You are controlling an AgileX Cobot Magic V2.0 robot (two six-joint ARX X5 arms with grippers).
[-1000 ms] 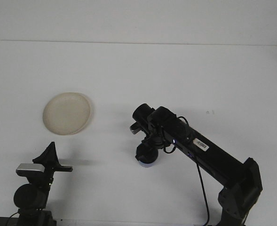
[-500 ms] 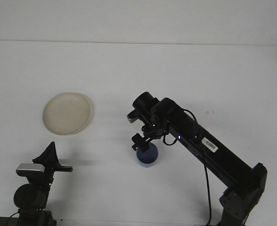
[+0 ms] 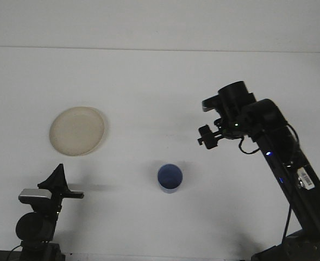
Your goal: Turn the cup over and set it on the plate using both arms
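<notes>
Right gripper [image 3: 207, 137] raised at 2 o'clock of blue cup [image 3: 170, 177], finger state unclear; left gripper [image 3: 59, 182] parked at 6 o'clock of plate [image 3: 77, 130], fingers narrow

Blue cup [image 3: 170, 178] upright on white table [image 3: 149, 81], cream plate [image 3: 77, 130] well apart, right tool [image 3: 207, 137] raised.

The right arm rises from the lower right corner of the frame and bends toward centre right, its claw [image 3: 207, 137] pointing left, holding nothing. The left claw [image 3: 59, 182] sits low in the lower left corner
</notes>
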